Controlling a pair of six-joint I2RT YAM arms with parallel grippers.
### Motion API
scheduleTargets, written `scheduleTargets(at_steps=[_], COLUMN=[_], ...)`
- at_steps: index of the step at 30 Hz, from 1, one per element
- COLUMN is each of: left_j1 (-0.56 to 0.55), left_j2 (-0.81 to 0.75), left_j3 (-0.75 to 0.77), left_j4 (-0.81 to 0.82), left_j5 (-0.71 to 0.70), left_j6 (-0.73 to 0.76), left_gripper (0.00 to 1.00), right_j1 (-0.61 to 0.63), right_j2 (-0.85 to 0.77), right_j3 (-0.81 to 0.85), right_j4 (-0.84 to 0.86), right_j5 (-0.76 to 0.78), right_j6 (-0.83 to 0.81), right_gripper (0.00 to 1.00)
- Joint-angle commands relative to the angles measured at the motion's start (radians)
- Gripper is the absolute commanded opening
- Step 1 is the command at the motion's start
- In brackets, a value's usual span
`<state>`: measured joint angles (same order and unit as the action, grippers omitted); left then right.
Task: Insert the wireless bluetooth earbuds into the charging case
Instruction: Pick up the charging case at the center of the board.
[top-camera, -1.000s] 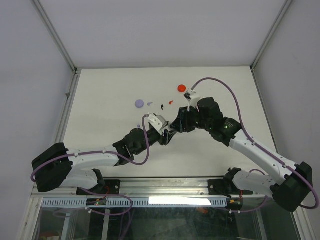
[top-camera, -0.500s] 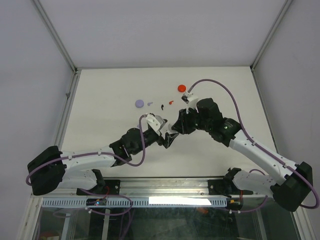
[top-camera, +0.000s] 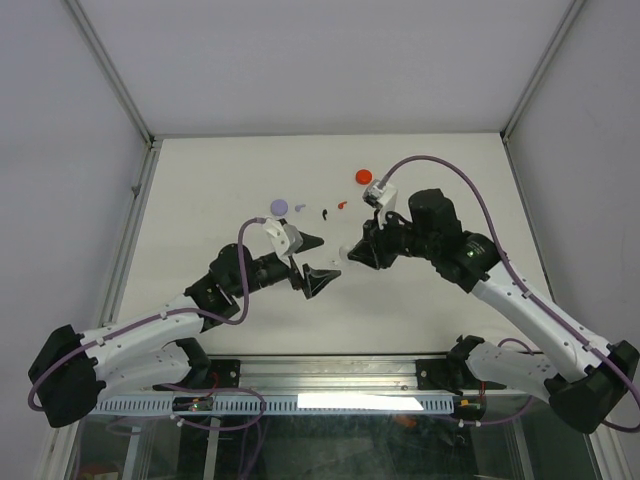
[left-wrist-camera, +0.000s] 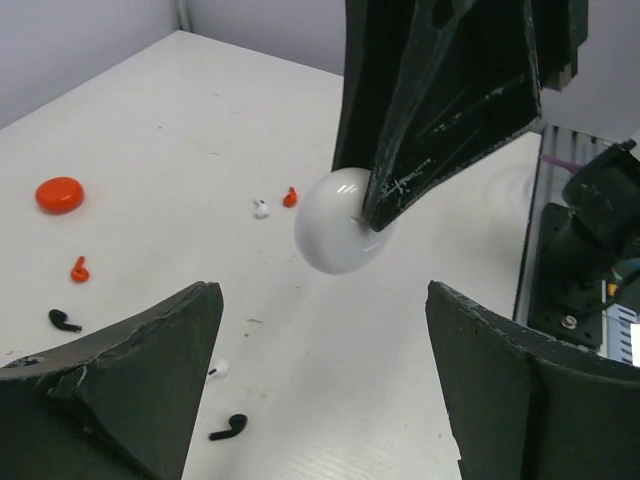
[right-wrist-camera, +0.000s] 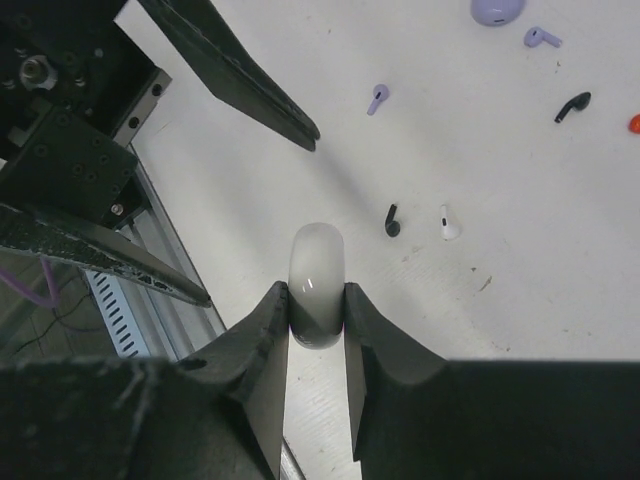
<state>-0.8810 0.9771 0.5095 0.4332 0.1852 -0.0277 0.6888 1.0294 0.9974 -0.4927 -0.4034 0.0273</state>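
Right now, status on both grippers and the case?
Right gripper shut on white case, held aloft. Left gripper open, empty, facing it. Earbuds loose on table. Only the case between the grippers.

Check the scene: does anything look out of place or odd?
The earbuds lie scattered loose across the table. The white case is off the table, pinched on edge in the jaws of the right gripper, with the left gripper open beside it. No damage shows.

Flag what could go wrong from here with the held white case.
The right gripper pinches the smooth, rounded white case in mid-air; it could slip out. The open left gripper sits close, so a handover could clash fingers. A dropped case might scatter the black earbud and white earbud below.
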Motion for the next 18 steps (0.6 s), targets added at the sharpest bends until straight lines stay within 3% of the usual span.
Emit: scheduleTargets(at_steps=[1,8,18], left_j1=[0.024,0.084,0.098], left_j2=[-0.008,0.058,0.144], left_j3=[0.016,0.044,0.105], left_j4=[-0.02,0.0,0.016], left_j5=[0.194,0.374,0.533], left_j6=[-0.018,-0.051,-0.086], left_gripper=[0.84,0.79,0.64], right_j1=[-0.007,-0.008,-0.009], right_j2=[-0.027,-0.03,0.039], right_j3=[0.063,0.08,0.138], right_j4=[-0.026,-0.049,-0.104], right_j5=[-0.096,-0.201,-0.329], right_j6=[-0.106,-0.189,-0.285], right_gripper=[0.0,0.0,0.0])
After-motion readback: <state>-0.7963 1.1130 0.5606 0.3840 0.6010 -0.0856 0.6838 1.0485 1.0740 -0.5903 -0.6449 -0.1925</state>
